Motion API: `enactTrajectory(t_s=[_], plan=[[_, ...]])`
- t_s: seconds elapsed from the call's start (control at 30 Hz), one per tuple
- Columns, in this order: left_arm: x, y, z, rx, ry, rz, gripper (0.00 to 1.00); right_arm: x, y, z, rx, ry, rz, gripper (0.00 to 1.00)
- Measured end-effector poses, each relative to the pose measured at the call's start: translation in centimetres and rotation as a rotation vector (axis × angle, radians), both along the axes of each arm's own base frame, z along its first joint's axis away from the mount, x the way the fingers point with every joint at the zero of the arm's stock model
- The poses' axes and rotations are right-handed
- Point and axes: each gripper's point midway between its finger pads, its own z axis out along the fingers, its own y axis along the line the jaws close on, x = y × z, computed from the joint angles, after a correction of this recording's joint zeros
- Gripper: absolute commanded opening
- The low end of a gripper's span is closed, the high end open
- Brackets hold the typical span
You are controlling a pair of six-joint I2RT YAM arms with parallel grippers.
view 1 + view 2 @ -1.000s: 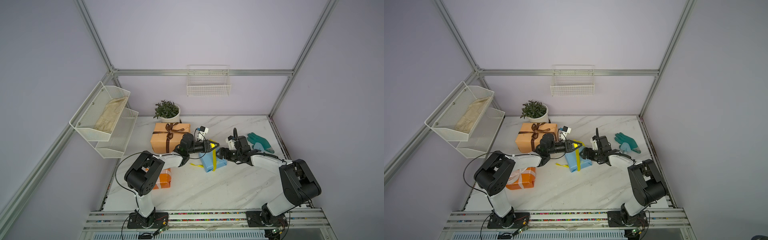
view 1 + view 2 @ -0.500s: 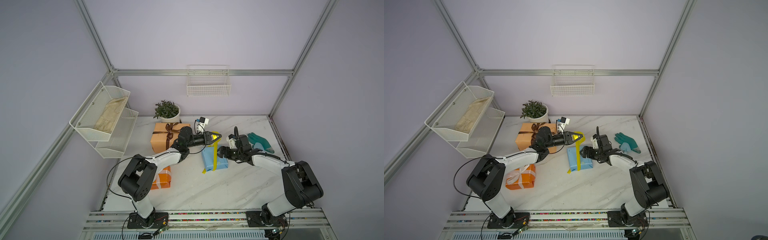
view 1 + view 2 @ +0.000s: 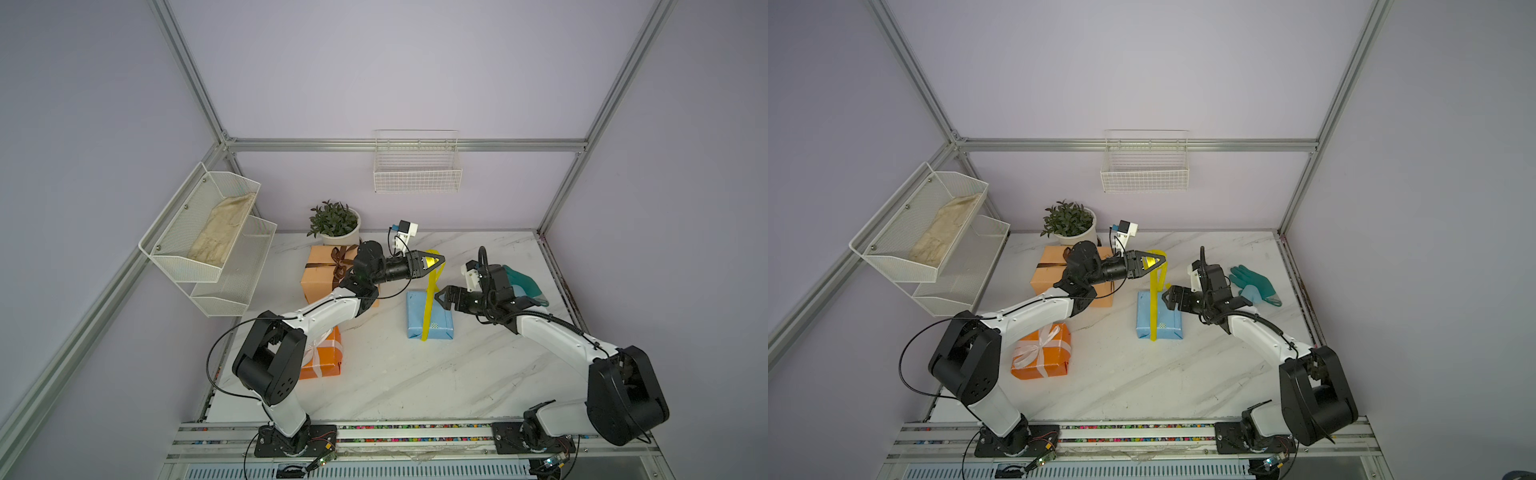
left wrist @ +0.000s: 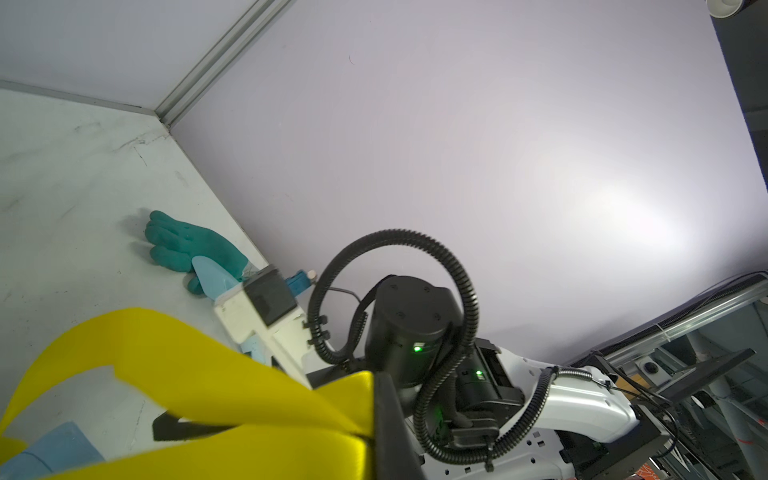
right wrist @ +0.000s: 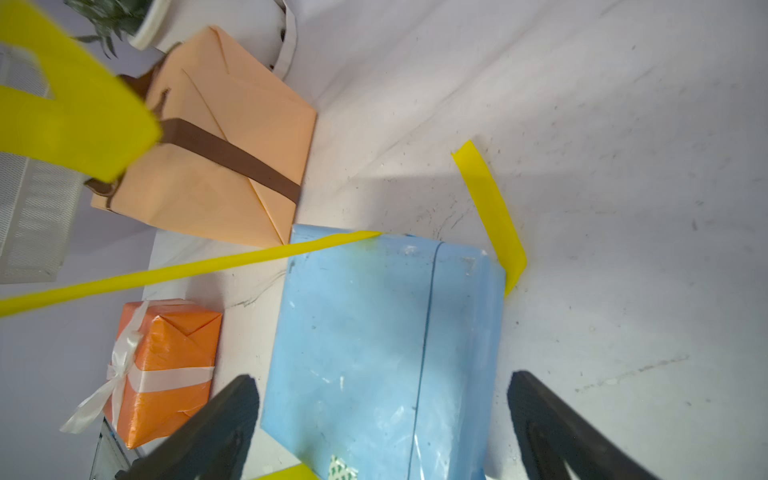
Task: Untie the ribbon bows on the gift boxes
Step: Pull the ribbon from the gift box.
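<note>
While your left gripper (image 3: 436,262) is clenched on a loop of the yellow ribbon (image 3: 428,299), it sits raised above the marble table (image 3: 415,374), over the far end of the light blue box (image 3: 440,328). The left wrist view shows the yellow band (image 4: 187,365) pinched right at the finger. From that grip the ribbon drops in straight strands to the box and runs clear above its top to the near edge. One loose yellow tail lies on the table beside the box, seen in the right wrist view (image 5: 490,208). The blue box lies flat mid-table, between your two arms. Your right gripper (image 3: 440,297) is released, jaws spread wide, gripping nothing. It hovers low at the far right corner of the blue box, with its fingers (image 5: 232,407) on either side of the box's end in the wrist view. Whether they touch the paper, can't tell. The peach-orange box (image 3: 320,278) stands at the back left, its dark brown ribbon (image 3: 340,257) tied in a bow on top, with the potted plant (image 3: 338,237) just behind. The bright orange box (image 3: 1044,353) is near left, beside your left arm, and its white ribbon (image 3: 1040,343) is tied in a bow too. A teal glove (image 3: 1254,284) lies on the table behind your right wrist, apart from all boxes.
</note>
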Motion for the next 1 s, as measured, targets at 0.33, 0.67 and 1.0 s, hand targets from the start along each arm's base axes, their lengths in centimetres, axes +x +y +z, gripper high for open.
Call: enactTrajectory(t_s=[0.33, 0.67, 1.0], plan=[[0.2, 0.2, -0.7, 0.02, 0.028, 0.013, 0.0, -0.8, 2.0, 6.9, 0.102, -0.407, 0.184, 0.97], [-0.1, 0.5, -0.6, 0.034, 0.021, 0.023, 0.0, 0.6, 6.8, 4.8, 0.196, -0.548, 0.474, 0.9], [0.7, 2.5, -0.5, 0.045, 0.003, 0.08, 0.0, -2.6, 7.4, 8.0, 0.239, -0.654, 0.629, 0.86]])
